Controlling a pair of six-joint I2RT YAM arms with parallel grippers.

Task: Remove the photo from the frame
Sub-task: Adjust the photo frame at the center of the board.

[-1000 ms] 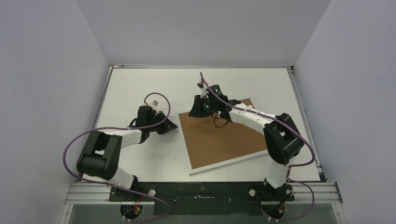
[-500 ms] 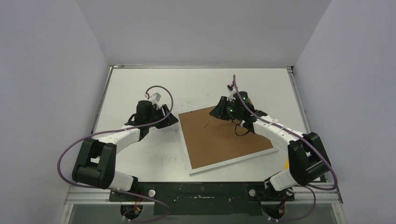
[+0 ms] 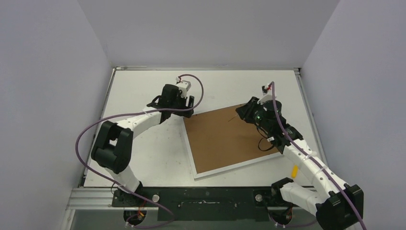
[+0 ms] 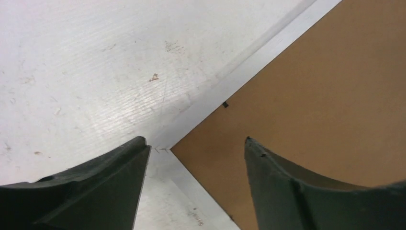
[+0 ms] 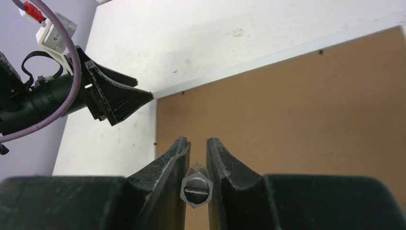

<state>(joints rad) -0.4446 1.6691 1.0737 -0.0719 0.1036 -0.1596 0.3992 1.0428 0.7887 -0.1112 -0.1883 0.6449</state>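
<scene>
Just beneath left end effector, corner of frame

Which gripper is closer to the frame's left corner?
Left. The left gripper hangs open over that corner of the frame; the right gripper, shut on a thin tool, is over the backing near the far corner.

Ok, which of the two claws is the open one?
The left claw, over the frame's left corner: its jaws stand wide apart, gripping nothing. The right claw is pinched on a small grey tool.
</scene>
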